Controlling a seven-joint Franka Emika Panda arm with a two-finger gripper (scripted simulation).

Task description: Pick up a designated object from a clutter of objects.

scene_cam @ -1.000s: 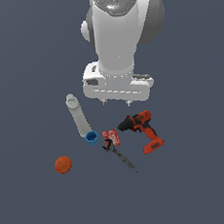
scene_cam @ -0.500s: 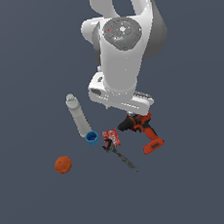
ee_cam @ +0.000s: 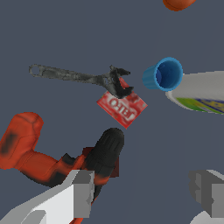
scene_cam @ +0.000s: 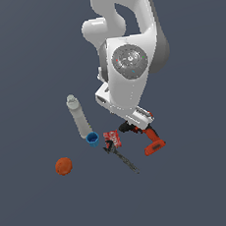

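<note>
Exterior view: arm bent low over drill (scene_cam: 150, 139) | claw (ee_cam: 144, 190) wide open, holding nothing | 1 finger (ee_cam: 81, 188) overlapping drill

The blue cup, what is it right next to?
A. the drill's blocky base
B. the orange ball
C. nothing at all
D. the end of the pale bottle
D: the blue cup sits at the lower end of the pale bottle, while the ball and drill lie apart from it.

The arm (scene_cam: 129, 59) is glossy white with rounded, bulbous links and 1 round grey cap on a joint. The gripper (ee_cam: 142, 192) has 2 blocky grey fingers (ee_cam: 83, 188) on pale mounts.
</note>
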